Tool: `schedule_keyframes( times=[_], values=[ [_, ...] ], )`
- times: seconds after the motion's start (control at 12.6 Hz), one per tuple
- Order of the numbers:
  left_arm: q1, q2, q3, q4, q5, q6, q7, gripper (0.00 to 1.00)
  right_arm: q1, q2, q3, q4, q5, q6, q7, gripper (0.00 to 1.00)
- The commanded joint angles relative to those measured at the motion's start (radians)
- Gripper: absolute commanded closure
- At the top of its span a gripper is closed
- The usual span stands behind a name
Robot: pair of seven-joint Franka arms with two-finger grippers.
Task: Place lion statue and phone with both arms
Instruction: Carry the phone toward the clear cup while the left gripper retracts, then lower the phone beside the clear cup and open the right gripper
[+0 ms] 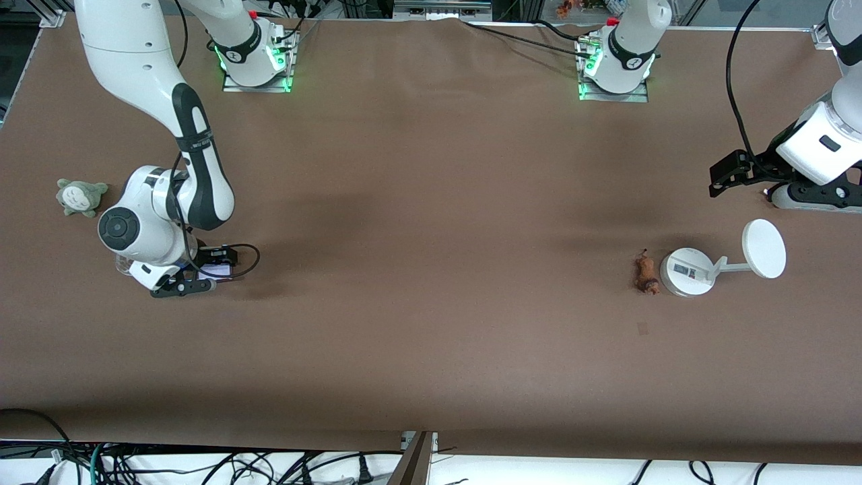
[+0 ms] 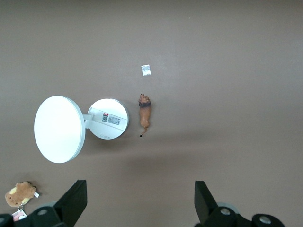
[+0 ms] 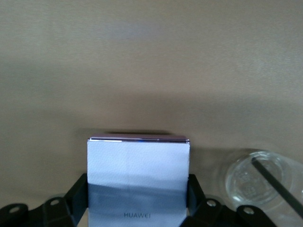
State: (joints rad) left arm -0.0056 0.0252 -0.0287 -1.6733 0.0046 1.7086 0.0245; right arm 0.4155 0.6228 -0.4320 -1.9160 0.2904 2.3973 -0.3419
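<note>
1. We see the right gripper (image 1: 202, 275) down low at the right arm's end of the table, clenched on the phone (image 3: 138, 182), a flat pale lavender-white slab with a dark edge and a brand name printed on its face. In the right wrist view the black fingers (image 3: 78, 198) press against both long sides of it.
2. We cannot tell whether the phone rests on the brown table (image 1: 431, 269) or hangs just above it, so we judge this half of the task to be in hand but unfinished.
3. A clear round cup stands on the table just beside that gripper, and a grey-green plush toy (image 1: 79, 197) sits near it, closer to the table's end.
4. The lion statue (image 1: 646, 271), a tiny elongated orange-brown figurine with a darker head, lies flat toward the left arm's end, just beside the round base of a white stand with a disc (image 1: 714, 266). No finger touches it.
5. The left gripper (image 2: 139, 201) hovers high over the table near the lion, its fingers spread wide and empty.
6. We judge that half of the task not yet started: the left arm must descend, take the lion and set it down.
7. A rounder brown plush with a tag (image 2: 20, 195) lies near the disc.
</note>
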Motion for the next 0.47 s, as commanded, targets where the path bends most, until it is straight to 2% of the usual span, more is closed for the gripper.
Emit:
schedule_keyframes(
  times=[0.0,0.08,0.16,0.24,0.4],
  values=[
    [-0.002,-0.005,0.001,0.001,0.02,-0.011,0.014,0.0,-0.014,0.003,0.013,-0.003,0.033,0.034,-0.045,0.79],
    [-0.002,-0.005,0.001,0.0,0.02,-0.011,0.014,0.0,-0.014,0.003,0.015,-0.001,0.033,0.036,-0.043,0.53],
    [-0.002,-0.004,0.001,0.001,0.018,-0.011,0.012,0.0,-0.014,0.003,0.015,0.0,0.036,0.034,-0.042,0.07],
    [-0.002,-0.005,0.001,0.001,0.018,-0.011,0.014,0.0,-0.014,0.002,0.015,0.0,0.036,0.032,-0.042,0.01],
    [-0.002,-0.004,0.001,0.001,0.018,-0.011,0.014,0.0,-0.012,-0.005,0.015,0.002,0.036,0.025,-0.039,0.01]
  ],
)
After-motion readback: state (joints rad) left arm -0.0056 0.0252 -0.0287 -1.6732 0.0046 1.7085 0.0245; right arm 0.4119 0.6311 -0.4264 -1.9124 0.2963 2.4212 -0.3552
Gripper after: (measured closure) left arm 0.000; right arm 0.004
